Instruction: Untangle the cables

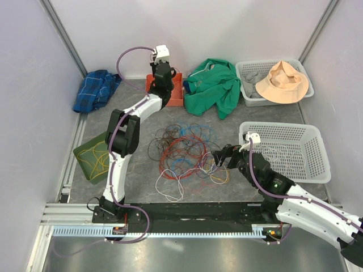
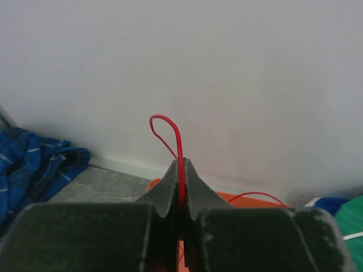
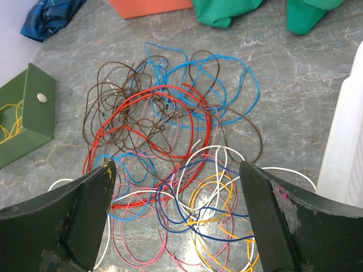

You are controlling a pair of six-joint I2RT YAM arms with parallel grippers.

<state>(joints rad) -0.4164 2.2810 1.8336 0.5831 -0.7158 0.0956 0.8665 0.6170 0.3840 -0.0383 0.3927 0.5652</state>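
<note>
The left gripper (image 2: 180,173) is clenched on a thin red cable (image 2: 179,136), which stands up from the closed jaws and curls over toward 11 o'clock. In the top view it hangs over an orange tray (image 1: 177,97). The cables (image 1: 184,148) lie in a loose heap on the table, well apart from it at about 5 o'clock. The right gripper (image 3: 177,170) is spread wide, grasping nothing, well above the table at the heap's right edge. White, yellow, dark blue and pink loops lie between its fingers, with red, brown and light blue ones at 12 o'clock. A white basket (image 1: 283,126) sits at its 3 o'clock, and a green box (image 1: 91,158) at the heap's 9 o'clock
</note>
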